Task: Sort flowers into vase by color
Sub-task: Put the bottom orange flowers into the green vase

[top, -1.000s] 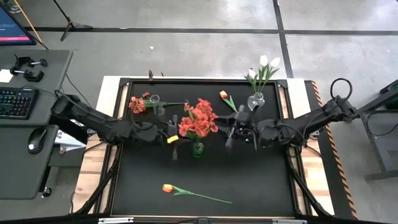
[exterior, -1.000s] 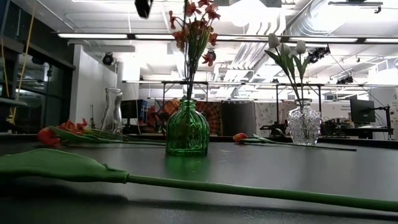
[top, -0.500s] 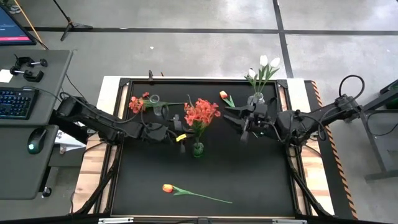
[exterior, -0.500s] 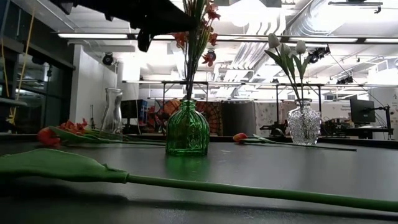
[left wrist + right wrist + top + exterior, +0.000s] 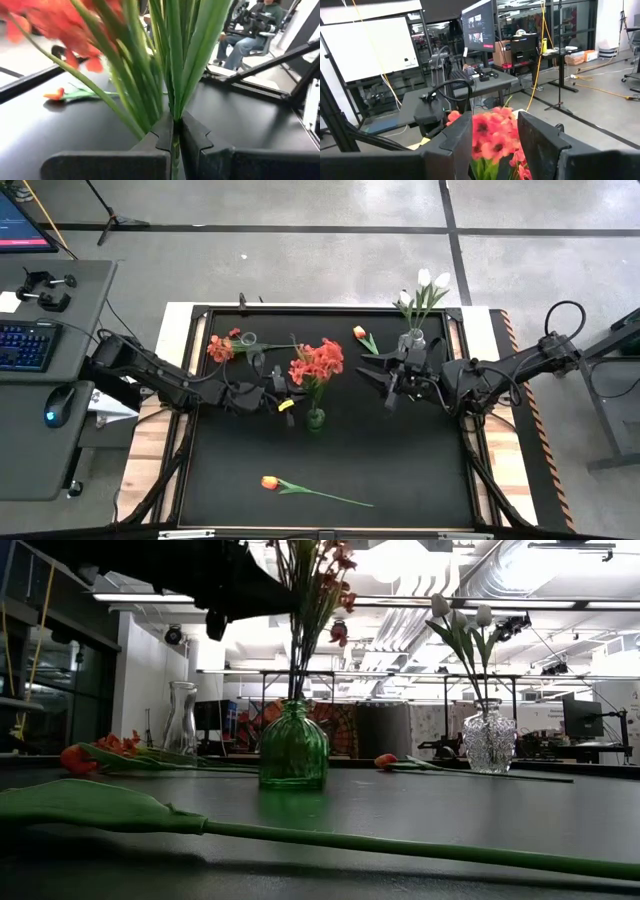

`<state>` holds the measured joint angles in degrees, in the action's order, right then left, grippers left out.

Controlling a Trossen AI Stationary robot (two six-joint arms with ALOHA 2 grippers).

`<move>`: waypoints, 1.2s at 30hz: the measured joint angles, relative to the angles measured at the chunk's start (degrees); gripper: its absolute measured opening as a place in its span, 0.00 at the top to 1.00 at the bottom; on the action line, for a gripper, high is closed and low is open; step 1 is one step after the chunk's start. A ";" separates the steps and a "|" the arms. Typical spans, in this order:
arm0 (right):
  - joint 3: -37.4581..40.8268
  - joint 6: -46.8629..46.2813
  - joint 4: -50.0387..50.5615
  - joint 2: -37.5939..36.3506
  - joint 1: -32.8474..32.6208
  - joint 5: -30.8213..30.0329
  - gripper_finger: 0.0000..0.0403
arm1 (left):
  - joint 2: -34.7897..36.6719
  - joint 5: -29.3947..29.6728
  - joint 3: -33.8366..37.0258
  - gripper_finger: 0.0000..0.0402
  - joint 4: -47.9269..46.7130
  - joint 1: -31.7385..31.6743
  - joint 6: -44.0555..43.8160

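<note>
1. Seen from above, the black table [image 5: 330, 460] holds a small green vase [image 5: 315, 418] just left of centre, with a bunch of bushy red-orange blossoms [image 5: 316, 363] standing in it.
2. The bunch's long axis is close to upright; from above the heads lean from the vase toward 12 o'clock, stems down in the neck.
3. The left gripper [image 5: 286, 402] sits at about 9 o'clock of the vase, clenched tight on the green stems of that bunch.
4. The left wrist view alone shows this grip: two dark fingers [image 5: 162, 135] pressed together with the stems [image 5: 172, 60] rising from between them.
5. The right gripper [image 5: 378, 379] hovers at 2 o'clock of the green vase, fingers parted and holding nothing; its own camera looks across at the red blossoms between them.
6. A clear vase [image 5: 411, 340] at the far right holds white tulips [image 5: 430, 280], heads toward 12 o'clock.
7. One orange tulip [image 5: 270, 482] lies flat near the front edge, head at 9 o'clock, stem toward 3 o'clock.
8. The low view shows the empty clear vase [image 5: 181, 718] standing upright at far left, hard to read from above.
</note>
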<state>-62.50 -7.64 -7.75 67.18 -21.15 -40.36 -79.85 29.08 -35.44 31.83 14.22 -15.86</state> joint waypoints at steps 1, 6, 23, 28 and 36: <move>0.00 0.07 0.00 0.00 0.00 0.00 0.64 | 0.00 0.07 0.00 1.00 0.64 -0.02 0.37; 0.00 0.18 0.00 0.00 0.00 0.00 0.64 | -0.40 0.08 -0.07 1.00 0.66 0.00 0.92; 0.00 0.27 0.25 0.00 0.00 0.02 0.64 | -1.14 -0.15 -0.07 1.00 -1.18 0.00 -0.57; 0.00 0.71 0.25 0.00 0.17 0.02 0.64 | -1.14 -0.17 -0.07 1.00 -1.20 0.00 -0.57; 0.00 1.71 0.24 0.00 0.26 0.02 0.64 | -1.14 -0.17 -0.07 0.94 -3.56 0.00 -2.30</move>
<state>-62.50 -5.93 -7.51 67.18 -20.88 -40.34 -80.99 28.91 -35.51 28.28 14.22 -18.16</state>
